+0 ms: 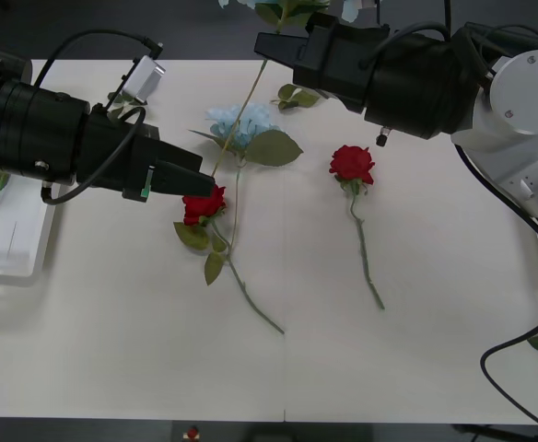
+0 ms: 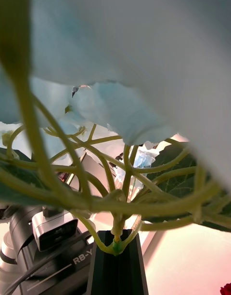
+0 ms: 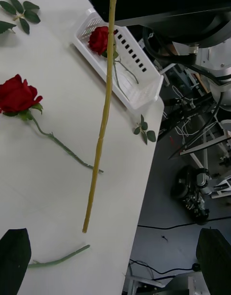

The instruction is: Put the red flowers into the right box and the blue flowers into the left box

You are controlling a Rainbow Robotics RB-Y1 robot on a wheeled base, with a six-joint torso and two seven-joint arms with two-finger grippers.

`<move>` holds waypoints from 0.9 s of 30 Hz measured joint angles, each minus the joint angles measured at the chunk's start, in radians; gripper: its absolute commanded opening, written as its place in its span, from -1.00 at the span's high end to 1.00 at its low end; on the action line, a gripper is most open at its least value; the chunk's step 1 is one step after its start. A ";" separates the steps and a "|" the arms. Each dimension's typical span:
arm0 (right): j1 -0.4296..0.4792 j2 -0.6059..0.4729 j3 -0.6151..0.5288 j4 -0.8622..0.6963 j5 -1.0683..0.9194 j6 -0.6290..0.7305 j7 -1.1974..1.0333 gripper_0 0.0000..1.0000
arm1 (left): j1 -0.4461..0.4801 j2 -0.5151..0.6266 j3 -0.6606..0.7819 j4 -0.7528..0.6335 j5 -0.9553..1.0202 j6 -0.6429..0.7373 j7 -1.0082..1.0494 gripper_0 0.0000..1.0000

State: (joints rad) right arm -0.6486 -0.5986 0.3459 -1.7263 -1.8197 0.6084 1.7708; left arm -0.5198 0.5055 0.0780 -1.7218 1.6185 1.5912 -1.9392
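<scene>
A red rose (image 1: 203,205) lies at centre frame under the wide-open left gripper (image 1: 193,180); another rose (image 1: 352,164) lies right of it. Beyond, upper centre, the right gripper (image 1: 271,44) clamps a blue flower's stem (image 1: 247,108).

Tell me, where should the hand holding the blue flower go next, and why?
Probably leftward, toward the left box. The right hand holds a blue flower above the table, stem dangling, and blue flowers belong there. The left hand hovers open by a red rose.
</scene>
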 measured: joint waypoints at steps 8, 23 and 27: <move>0.000 0.000 0.000 0.000 -0.008 -0.003 0.000 1.00 | 0.000 -0.021 -0.062 0.000 0.000 -0.061 0.000 -1.00; 0.000 0.000 0.000 0.000 -0.015 -0.005 0.000 1.00 | -0.033 -0.074 -0.095 0.000 -0.009 -0.127 0.000 0.20; 0.000 0.000 0.000 0.000 -0.015 -0.005 0.000 1.00 | -0.033 -0.087 -0.095 0.000 -0.009 -0.130 0.000 1.00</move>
State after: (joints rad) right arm -0.6486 -0.5985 0.3459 -1.7263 -1.8351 0.6038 1.7708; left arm -0.5525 0.4187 -0.0168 -1.7217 1.6095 1.4614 -1.9390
